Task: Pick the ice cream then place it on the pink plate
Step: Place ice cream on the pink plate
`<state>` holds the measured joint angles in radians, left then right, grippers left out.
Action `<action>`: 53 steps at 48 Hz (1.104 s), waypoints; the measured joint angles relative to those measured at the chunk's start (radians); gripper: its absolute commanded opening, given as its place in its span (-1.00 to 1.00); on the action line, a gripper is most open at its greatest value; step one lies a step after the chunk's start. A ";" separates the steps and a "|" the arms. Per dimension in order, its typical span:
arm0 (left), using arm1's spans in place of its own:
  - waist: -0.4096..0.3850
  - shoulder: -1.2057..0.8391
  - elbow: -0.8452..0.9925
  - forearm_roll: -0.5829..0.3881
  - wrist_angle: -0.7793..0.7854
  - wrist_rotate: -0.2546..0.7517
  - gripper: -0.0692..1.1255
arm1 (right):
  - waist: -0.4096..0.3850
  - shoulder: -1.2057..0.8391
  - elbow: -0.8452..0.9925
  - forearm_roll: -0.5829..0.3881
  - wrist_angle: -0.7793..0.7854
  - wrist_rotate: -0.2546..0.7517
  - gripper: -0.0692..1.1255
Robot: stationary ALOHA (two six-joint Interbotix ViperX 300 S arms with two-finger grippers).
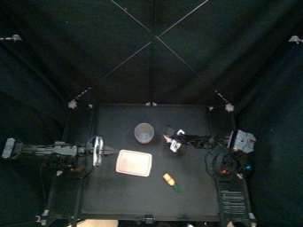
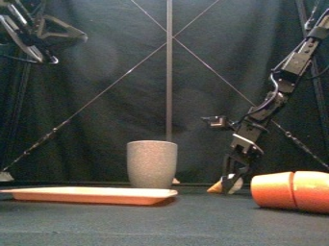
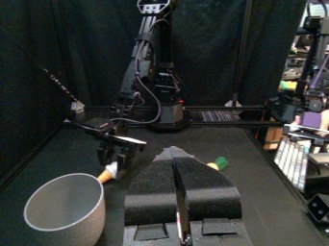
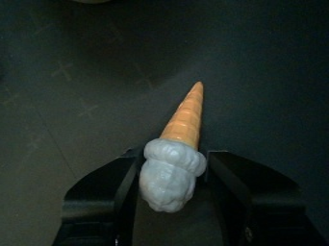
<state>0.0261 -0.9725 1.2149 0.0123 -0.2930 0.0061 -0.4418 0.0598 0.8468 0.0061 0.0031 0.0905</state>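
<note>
Your right gripper [image 4: 176, 159] brackets the ice cream [image 4: 180, 146] at its fat scoop, jaws apart, for purchase. The left gripper [image 3: 180, 165], jaws together, rests clear of the pink plate [image 1: 136, 162].

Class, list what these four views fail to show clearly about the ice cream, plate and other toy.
Top view: the ice cream is mostly hidden under the right gripper.
Front view: the orange toy is cut off by the right edge; the ice cream is mostly behind the gripper.
Right wrist view: the pink plate lies outside the frame.
</note>
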 measured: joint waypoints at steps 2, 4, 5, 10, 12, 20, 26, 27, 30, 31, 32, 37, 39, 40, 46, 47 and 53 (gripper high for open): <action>0.000 0.000 0.000 0.000 0.000 0.000 -0.92 | 0.000 0.000 0.000 0.000 0.000 0.000 0.00; 0.000 -0.002 0.000 0.000 0.000 0.000 -0.92 | 0.002 0.000 -0.002 0.002 0.000 0.002 -0.09; -0.002 0.000 0.000 0.000 -0.002 0.000 -0.92 | 0.002 -0.002 -0.003 0.002 0.000 0.002 -0.11; 0.000 0.000 0.000 0.000 -0.002 0.000 -0.92 | 0.015 -0.015 -0.014 0.011 0.002 0.008 -0.11; -0.002 -0.002 0.000 0.000 -0.002 0.000 -0.92 | 0.034 -0.028 -0.021 0.017 0.008 0.015 -0.11; 0.000 -0.002 0.000 0.000 0.000 0.000 -0.92 | 0.155 -0.115 -0.064 0.044 0.043 0.028 -0.10; 0.000 0.000 0.000 -0.002 -0.002 0.000 -0.92 | 0.276 -0.152 -0.103 0.077 0.044 0.028 -0.10; 0.000 0.000 0.000 -0.002 -0.002 0.000 -0.92 | 0.295 -0.153 -0.110 0.081 0.044 0.029 -0.10; 0.000 -0.002 0.000 -0.002 0.000 0.000 -0.92 | 0.342 -0.153 -0.138 0.094 0.038 0.029 -0.10; -0.002 -0.002 0.000 -0.002 -0.002 0.000 -0.92 | 0.360 -0.153 -0.149 0.097 0.035 0.029 -0.10; 0.000 -0.002 0.000 -0.002 0.000 0.000 -0.92 | 0.371 -0.152 -0.160 0.098 0.032 0.029 -0.10; 0.000 -0.002 0.002 -0.002 0.000 -0.002 -0.92 | 0.410 -0.110 -0.219 0.100 0.012 0.023 -0.10; 0.000 -0.002 0.002 -0.002 -0.002 -0.002 -0.92 | 0.416 -0.086 -0.239 0.103 0.006 0.026 -0.09; 0.000 -0.003 0.002 -0.002 0.000 -0.002 -0.92 | 0.419 -0.072 -0.252 0.103 0.003 0.029 -0.09; -0.002 -0.006 0.002 -0.002 -0.002 -0.002 -0.92 | 0.425 0.029 -0.341 0.100 -0.008 0.029 -0.06; 0.000 -0.008 0.002 -0.002 0.000 -0.002 -0.92 | 0.425 0.044 -0.353 0.098 -0.008 0.029 -0.05; 0.000 -0.015 0.003 -0.002 0.000 -0.002 -0.92 | 0.428 0.143 -0.437 0.081 -0.008 0.028 0.15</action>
<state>0.0261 -0.9879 1.2180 0.0107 -0.2930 0.0046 -0.0138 0.2025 0.4096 0.0874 -0.0046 0.1181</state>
